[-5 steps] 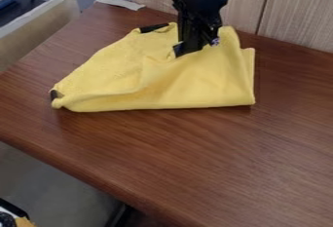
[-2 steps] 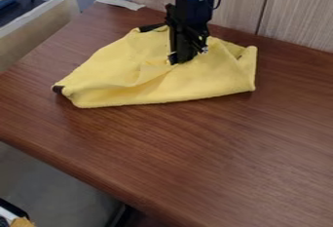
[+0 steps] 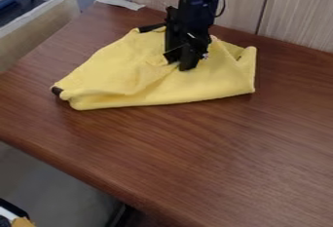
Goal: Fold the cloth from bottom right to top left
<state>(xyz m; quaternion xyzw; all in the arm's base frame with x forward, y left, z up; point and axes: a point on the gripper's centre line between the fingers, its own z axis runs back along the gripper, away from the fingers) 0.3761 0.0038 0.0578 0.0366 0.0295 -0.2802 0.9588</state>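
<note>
The gripper [image 3: 179, 65] is over the upper middle of the yellow cloth [image 3: 123, 75], pointing down with its tips at the cloth's surface. Its two fingers stand a little apart, open, with a bit of yellow showing between them. The cloth lies folded over itself, its straight folded edge running along the near side from lower left to right. Creases run from the left corner up towards the gripper, and the right end is bunched up. Dark patches show at the left corner and the top left edge. Part of the cloth behind the gripper is hidden.
The brown wooden table [image 3: 208, 158] reaches to a wood-panelled wall [image 3: 296, 16] at the back. A light board [image 3: 39, 26] stands along the left side, and a strip of pale tape [image 3: 120, 3] lies near the back left edge.
The gripper has moved down and slightly left since the first frame, and its fingers have parted since the second. The cloth's right end has shifted and its lower right edge sits higher.
</note>
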